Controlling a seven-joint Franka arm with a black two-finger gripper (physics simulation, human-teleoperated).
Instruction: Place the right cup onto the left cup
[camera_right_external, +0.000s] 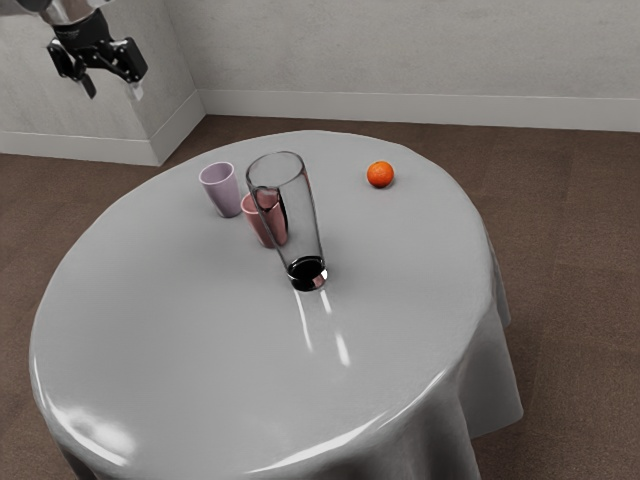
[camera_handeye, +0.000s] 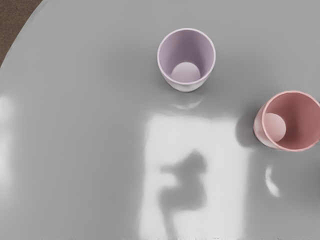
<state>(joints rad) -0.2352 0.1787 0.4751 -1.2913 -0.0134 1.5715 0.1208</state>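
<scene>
The round gray surface (camera_right_external: 190, 330) is carrying everything. A tall clear glass (camera_right_external: 303, 225) is standing upright, overlapping the pink cup (camera_handeye: 301, 120) in the exterior view. The tool (camera_right_external: 114, 92) is hovering high, its fingers spreading apart. The pink and lavender (camera_handeye: 186, 57) cups are standing upright, near each other, apart. An orange (camera_right_external: 380, 174) is resting beyond the glass.

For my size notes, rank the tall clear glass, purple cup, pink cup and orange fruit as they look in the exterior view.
1. Tall clear glass
2. Pink cup and purple cup: too alike to rank
3. Orange fruit
</scene>
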